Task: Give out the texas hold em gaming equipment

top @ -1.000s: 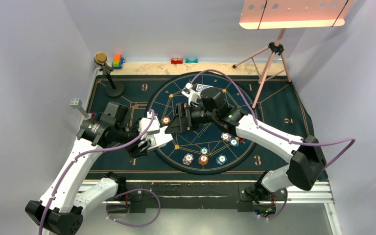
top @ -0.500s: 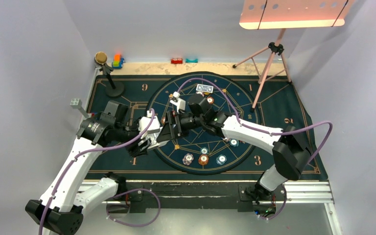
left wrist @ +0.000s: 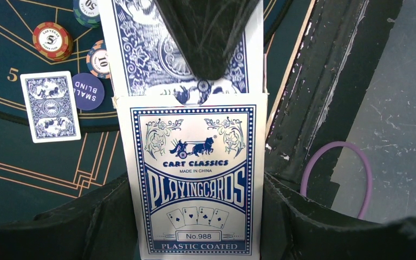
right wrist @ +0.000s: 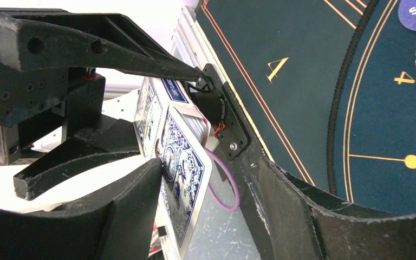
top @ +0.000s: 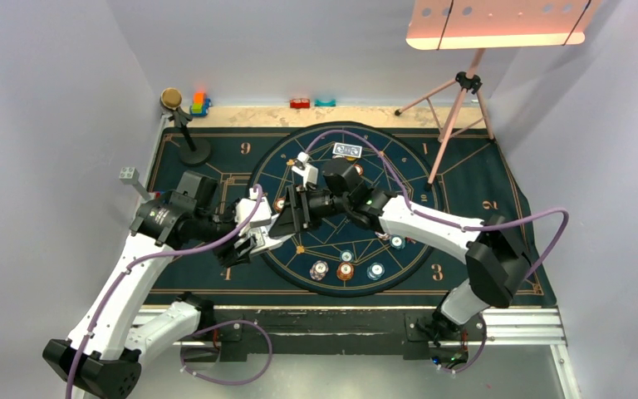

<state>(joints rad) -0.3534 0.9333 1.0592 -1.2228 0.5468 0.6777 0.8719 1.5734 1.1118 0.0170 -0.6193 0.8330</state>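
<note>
Taking 12 o'clock as straight away from the arm bases: nearest, at the 8 o'clock edge of the round mat [top: 399, 264], the left gripper [top: 262, 239] has its fingers pressed on the long sides of the box [left wrist: 195, 184]. It holds the box in the air with the open end towards 2 o'clock. A card [left wrist: 138, 49], blue back showing, sticks partly out of that end.

The right gripper [top: 287, 223] meets it from 2 o'clock with fingers spread. The card stands between them, close against one finger [right wrist: 135, 206], with a clear gap to the other, so nothing is pinched yet.

In the left wrist view, at 9 o'clock of the box, a lone card [left wrist: 50, 106] lies face down on the mat's rim. A blue button [left wrist: 88, 91] sits just beside it.

At the mat's 6 o'clock three chips sit in a row [top: 345, 270]. Just beyond are a teal chip [top: 346, 256] and, at 4 o'clock, another teal one [top: 396, 242]. An orange chip [top: 280, 204] lies at 9 o'clock, just beside the right gripper.

At the mat's 12 o'clock a far card [top: 346, 150] lies face down, close beside the right arm's wrist.

Past the mat, a stand [top: 189, 141] rises at 10 o'clock with toy blocks [top: 199, 104] behind it, and a tripod [top: 457, 108] stands at 1 o'clock
</note>
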